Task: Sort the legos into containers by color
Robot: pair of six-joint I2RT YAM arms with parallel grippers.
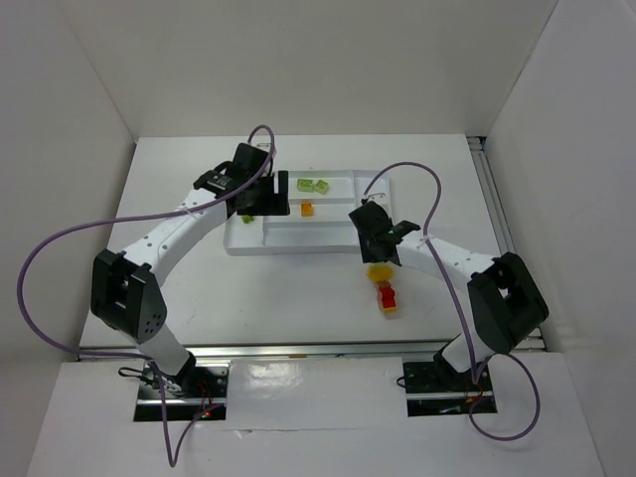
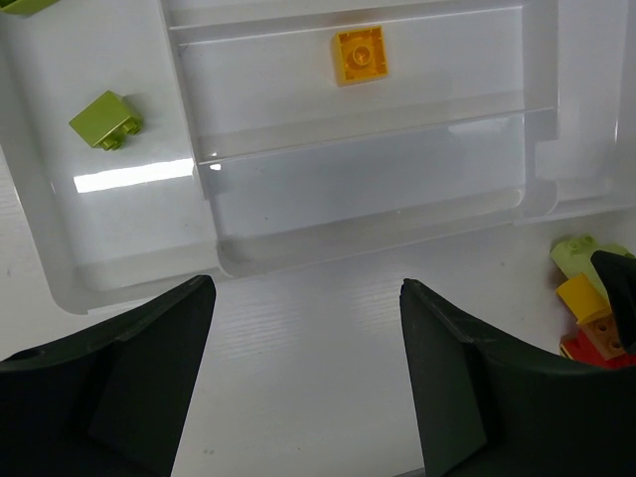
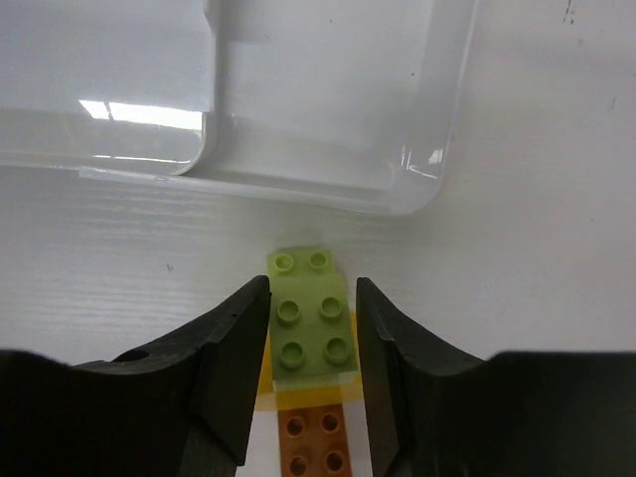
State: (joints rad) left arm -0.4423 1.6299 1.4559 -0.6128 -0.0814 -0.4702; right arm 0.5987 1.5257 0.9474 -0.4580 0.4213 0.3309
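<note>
A: Just off the tray's corner, your right gripper is part open around the lime brick, a finger on each side. An orange-brown brick sits right beside it.

B: And your left gripper? Spread wide, holding nothing, tray rim just ahead.

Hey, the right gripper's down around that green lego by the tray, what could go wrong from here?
1. The lime green brick sits between the fingers of the right gripper and overlaps a yellow brick and an orange brick. Lifting it might drag or scatter them.
2. The rim of the tray lies just ahead. A low carry could bump and shift it.
</note>
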